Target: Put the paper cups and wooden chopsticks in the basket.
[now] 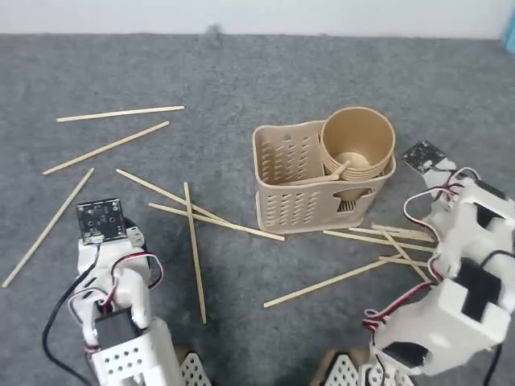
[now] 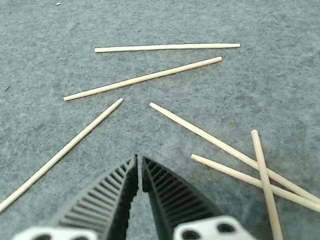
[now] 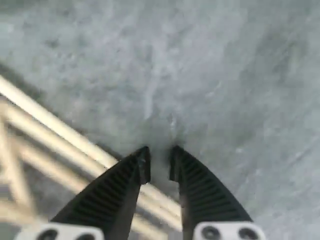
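Paper cups (image 1: 358, 141) stand stacked in one another, upright, in the right-hand compartment of the basket (image 1: 290, 201), and what looks like a chopstick's end leans against the outside of the stack. The basket is a tan slotted box standing upright near the middle of the desk (image 1: 241, 72), which is covered in a grey felt-like mat; a pale wall (image 1: 241, 12) runs along its far edge. Wooden chopsticks (image 1: 121, 113) lie loose on the mat. To the left of the basket we see several spread well apart, and three (image 1: 193, 251) closer in that cross one another. More (image 1: 378, 239) lie in a loose pile just beside the basket's near right corner, with one long stick (image 1: 326, 283) angled away from them. The left arm (image 1: 113, 265) sits at the near left edge, its jaws clenched on nothing above bare mat, with sticks fanned ahead of them. The right arm (image 1: 467, 265) sits at the near right, its jaws slightly parted and empty, low over the mat just beside the piled sticks.
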Available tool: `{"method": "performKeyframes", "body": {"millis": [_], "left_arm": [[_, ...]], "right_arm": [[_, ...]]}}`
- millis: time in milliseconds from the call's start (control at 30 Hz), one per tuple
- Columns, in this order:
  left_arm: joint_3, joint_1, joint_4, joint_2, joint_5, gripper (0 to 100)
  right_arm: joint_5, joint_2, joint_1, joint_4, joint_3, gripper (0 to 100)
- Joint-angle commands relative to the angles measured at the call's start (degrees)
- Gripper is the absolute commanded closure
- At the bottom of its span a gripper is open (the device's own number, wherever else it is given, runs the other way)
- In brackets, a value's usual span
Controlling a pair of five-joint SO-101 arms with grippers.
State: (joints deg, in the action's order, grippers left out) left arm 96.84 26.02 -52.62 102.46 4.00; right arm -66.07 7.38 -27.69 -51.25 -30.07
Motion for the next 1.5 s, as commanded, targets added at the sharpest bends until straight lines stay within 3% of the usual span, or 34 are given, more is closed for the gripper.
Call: {"method": "performKeyframes", "body": {"millis": [0,333,533,767,1000,1167,1467], "left_arm": [[-0.22,0.00,-0.26,-0.53,0.53,99],[-0.22,0.09,-0.26,-0.53,0.53,99],[-0.22,0.09,-0.26,-0.53,0.53,99],[-0.22,0.09,-0.18,-0.53,0.53,99],[-0.22,0.09,-0.18,-0.53,0.53,99],[-0.22,0.09,-0.18,-0.53,0.53,99],[-0.22,0.18,-0.26,-0.53,0.53,99]], "right_arm": [[1.23,-8.57,1.27,-7.25,0.26,85.6],[6.42,-24.31,16.31,-8.66,-11.60,85.7],[6.33,-24.57,16.84,2.77,-18.11,85.7],[6.24,-24.57,17.10,4.00,-23.82,85.8],[5.89,-24.57,12.35,7.16,-25.05,86.3],[2.20,-24.57,7.34,11.03,-25.05,98.7],[1.14,-25.10,0.66,13.23,-24.79,96.1]]}}
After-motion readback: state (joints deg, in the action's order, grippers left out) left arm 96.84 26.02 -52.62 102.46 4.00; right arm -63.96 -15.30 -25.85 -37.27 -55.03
